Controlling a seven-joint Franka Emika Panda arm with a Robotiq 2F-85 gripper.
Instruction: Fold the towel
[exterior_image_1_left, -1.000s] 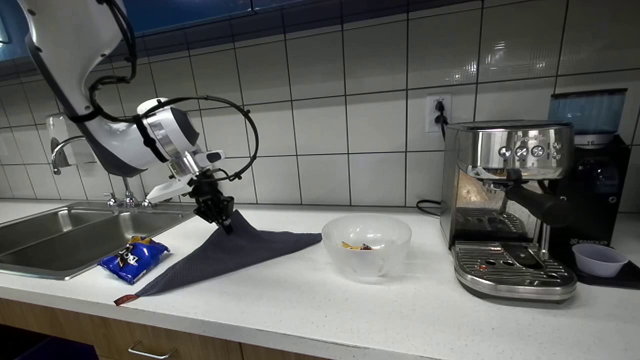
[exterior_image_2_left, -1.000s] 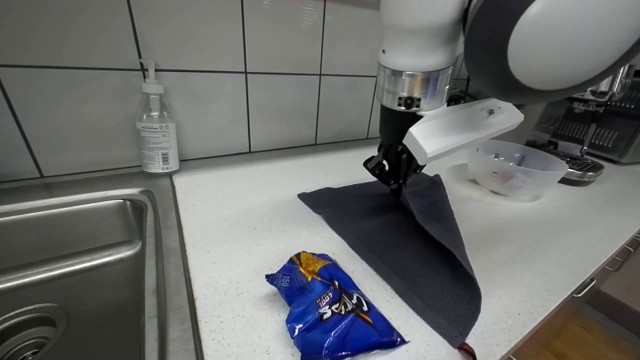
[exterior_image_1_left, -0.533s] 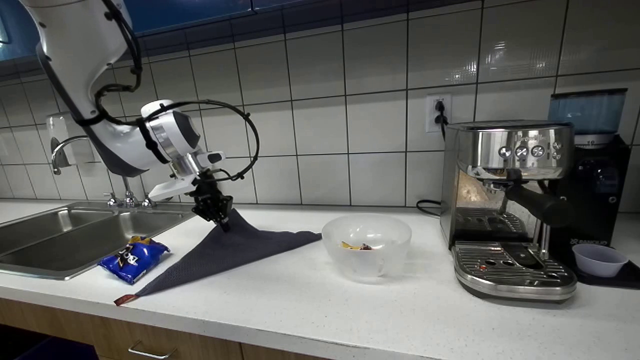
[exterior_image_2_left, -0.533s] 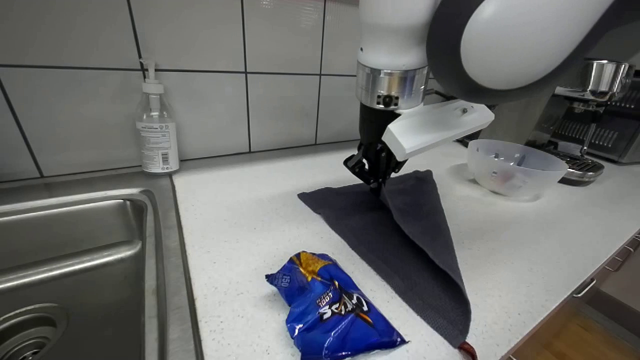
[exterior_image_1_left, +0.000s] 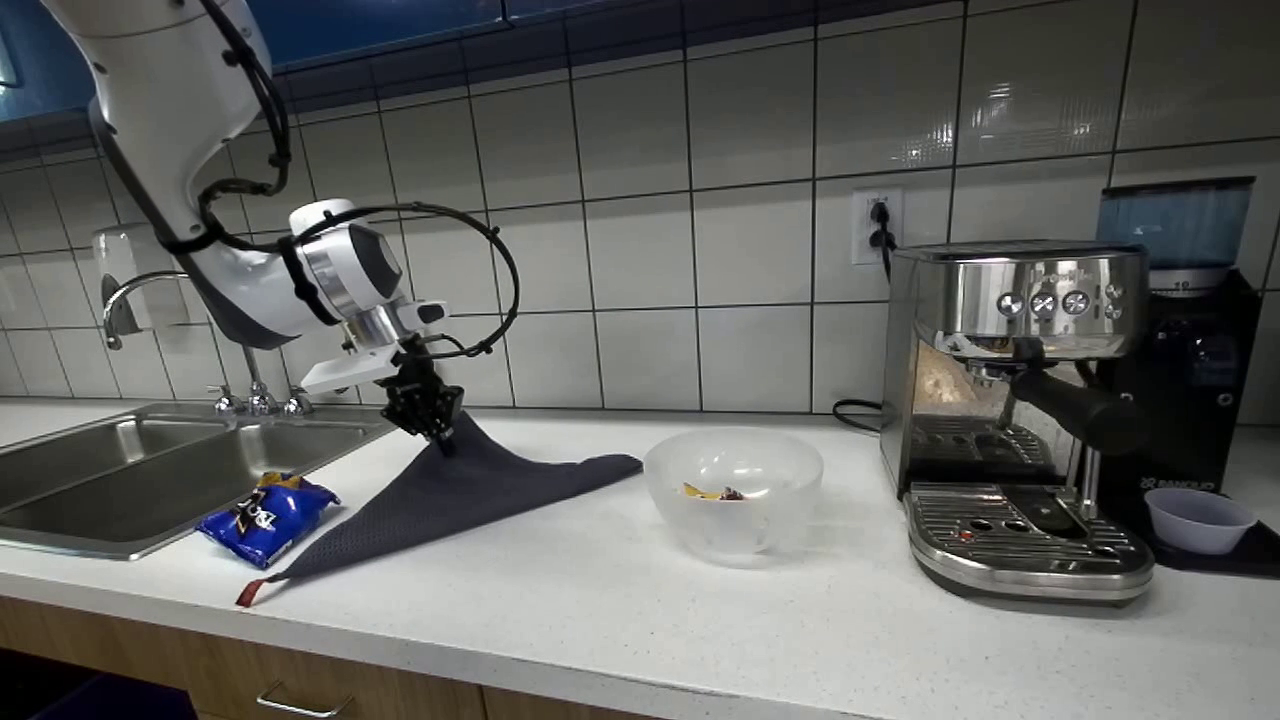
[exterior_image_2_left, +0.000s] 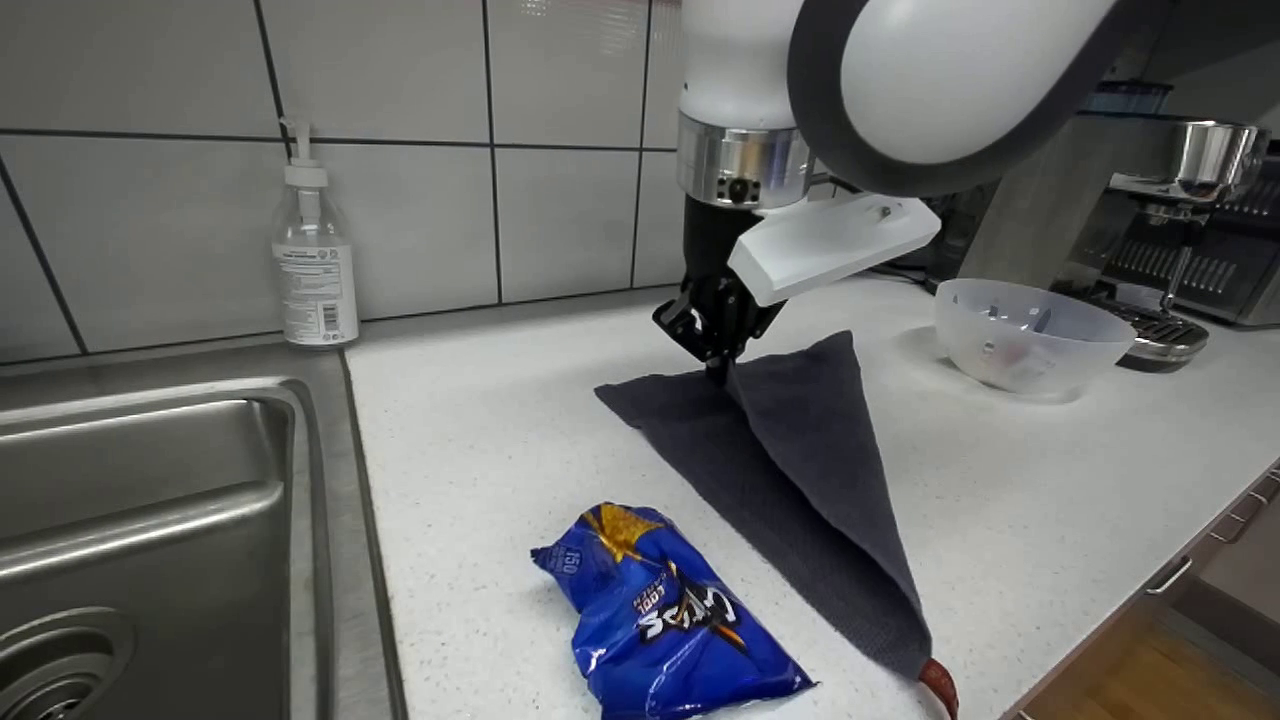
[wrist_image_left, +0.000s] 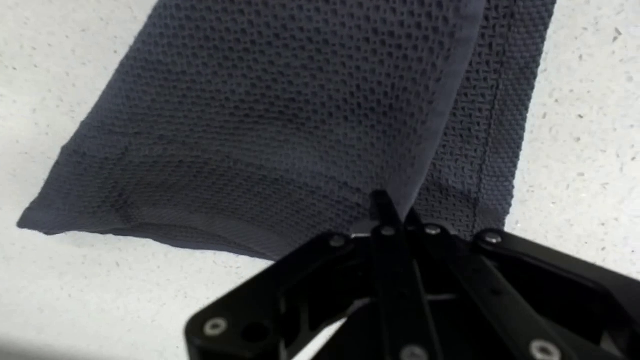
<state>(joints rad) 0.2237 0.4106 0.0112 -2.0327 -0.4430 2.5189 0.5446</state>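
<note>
The dark grey towel (exterior_image_1_left: 490, 500) lies on the white counter, partly folded over on itself; it also shows in an exterior view (exterior_image_2_left: 830, 470). A red tag (exterior_image_2_left: 938, 683) sits at its front corner. My gripper (exterior_image_1_left: 446, 446), also seen in an exterior view (exterior_image_2_left: 718, 370), points down at the towel's back part. In the wrist view the gripper (wrist_image_left: 397, 212) is shut on the edge of the towel's upper layer (wrist_image_left: 280, 115). The lower layer (wrist_image_left: 480, 130) shows to the right of that edge. The fingertips are partly hidden by the cloth.
A blue chip bag (exterior_image_1_left: 268, 518) lies between the towel and the sink (exterior_image_2_left: 340, 500). A translucent bowl (exterior_image_1_left: 735, 525) with some food inside stands beside the towel's far corner. A coffee machine (exterior_image_1_left: 1030, 290) stands beyond it. A pump bottle (exterior_image_2_left: 315, 270) stands by the wall.
My gripper has moved toward the sink side and slightly toward the wall, drawing the towel's upper layer with it. The red-tagged corner has shifted and turned a little. Bag and bowl are unmoved.
</note>
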